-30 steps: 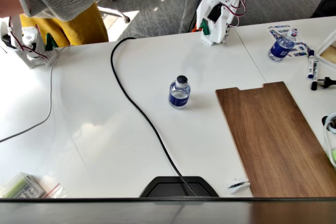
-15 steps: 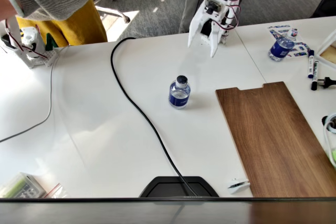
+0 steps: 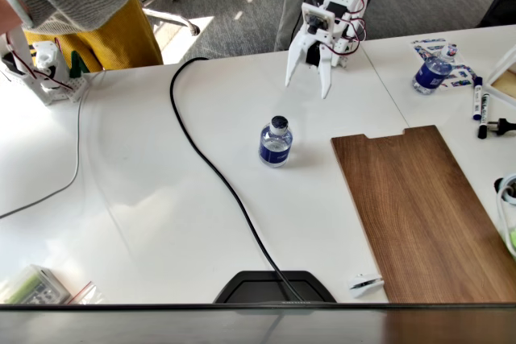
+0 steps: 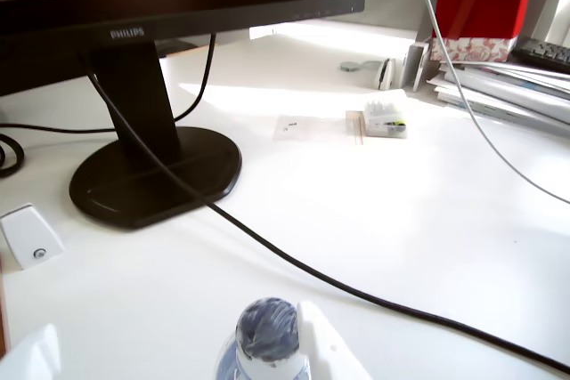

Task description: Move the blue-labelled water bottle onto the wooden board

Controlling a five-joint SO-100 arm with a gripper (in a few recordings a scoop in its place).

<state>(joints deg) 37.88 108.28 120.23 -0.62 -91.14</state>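
White gripper spread wide above an upright bottle on a white table.

Snaking down the white table on the left of the fixed view, a black cable. Standing upright near mid-table, just right of that cable, the small clear plastic water bottle with dark blue wraparound label and dark blue cap, well apart from the large flat dark-brown walnut-grain wooden board lying flat further right with its notched short end toward the far side. Hanging beyond the bottle, clear of it, the white two-finger gripper, jaws parted and holding nothing. Close under the camera in the wrist view, the bottle's cap from above, between two white fingertips.
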